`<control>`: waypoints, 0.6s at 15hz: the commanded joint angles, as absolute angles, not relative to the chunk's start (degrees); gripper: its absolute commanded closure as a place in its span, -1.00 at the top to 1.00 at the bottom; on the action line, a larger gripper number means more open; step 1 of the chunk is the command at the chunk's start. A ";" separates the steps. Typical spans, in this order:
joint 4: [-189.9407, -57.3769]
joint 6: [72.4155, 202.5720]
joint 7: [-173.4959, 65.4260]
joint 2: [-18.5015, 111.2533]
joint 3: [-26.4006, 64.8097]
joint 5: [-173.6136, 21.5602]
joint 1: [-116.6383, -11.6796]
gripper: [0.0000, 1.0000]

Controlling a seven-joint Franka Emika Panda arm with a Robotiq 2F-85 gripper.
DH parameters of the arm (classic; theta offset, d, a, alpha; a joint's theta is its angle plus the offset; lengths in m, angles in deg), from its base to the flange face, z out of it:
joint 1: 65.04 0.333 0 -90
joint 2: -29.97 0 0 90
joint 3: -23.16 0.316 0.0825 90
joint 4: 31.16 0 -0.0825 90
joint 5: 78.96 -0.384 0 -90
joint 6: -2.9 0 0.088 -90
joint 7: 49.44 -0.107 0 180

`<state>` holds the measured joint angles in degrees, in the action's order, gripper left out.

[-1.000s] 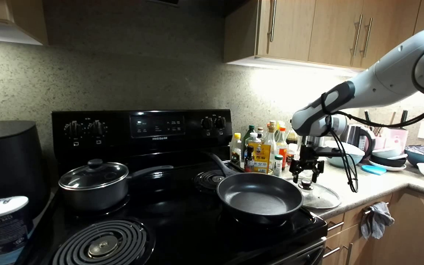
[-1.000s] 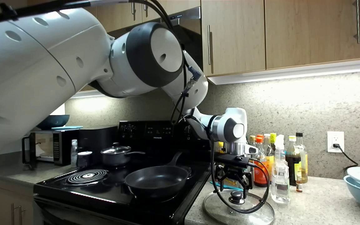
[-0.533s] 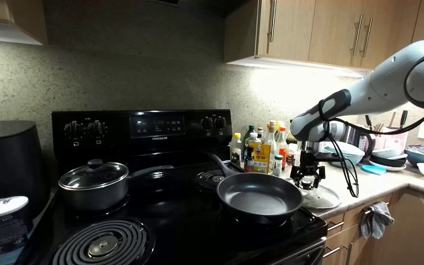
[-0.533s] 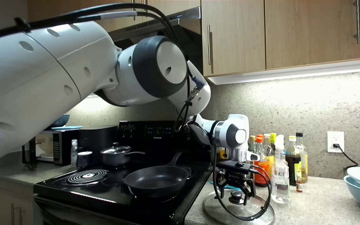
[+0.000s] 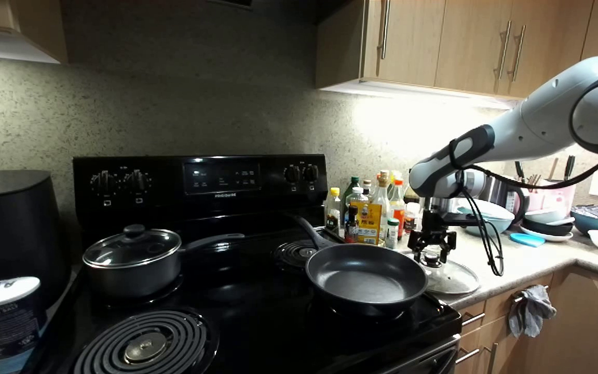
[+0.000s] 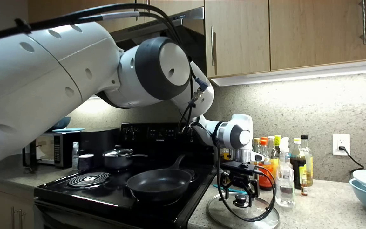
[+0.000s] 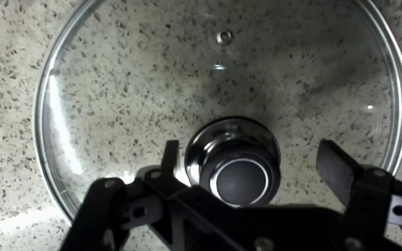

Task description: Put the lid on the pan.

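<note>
Kitchen: stove (image 5: 247, 311), wall cupboards (image 6: 322, 35).

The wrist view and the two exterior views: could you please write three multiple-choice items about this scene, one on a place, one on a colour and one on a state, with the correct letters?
1. Where does the round clear glass lid seen in the wrist view lie?
A) On a dark coil burner
B) On the speckled pale counter
C) In a light blue bowl

2. What colour is the wide, shallow frying pan?
A) Black
B) Red
C) White

3. How does the black two-fingered gripper stand?
A) Shut on the lid
B) Shut on nothing
C) Open

1 B: the speckled counter shows through and around the glass.
2 A: its inside and wall look black in both exterior views.
3 C: in the wrist view its jaws stand apart, with space on either side of the round dark knob.
</note>
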<state>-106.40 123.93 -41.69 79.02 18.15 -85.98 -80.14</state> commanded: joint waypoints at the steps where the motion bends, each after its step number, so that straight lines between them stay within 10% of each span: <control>1: -110.30 127.74 -41.43 75.81 18.70 -85.90 -80.43 1.00; 9: -104.64 124.76 -42.47 79.81 18.47 -85.78 -80.92 1.00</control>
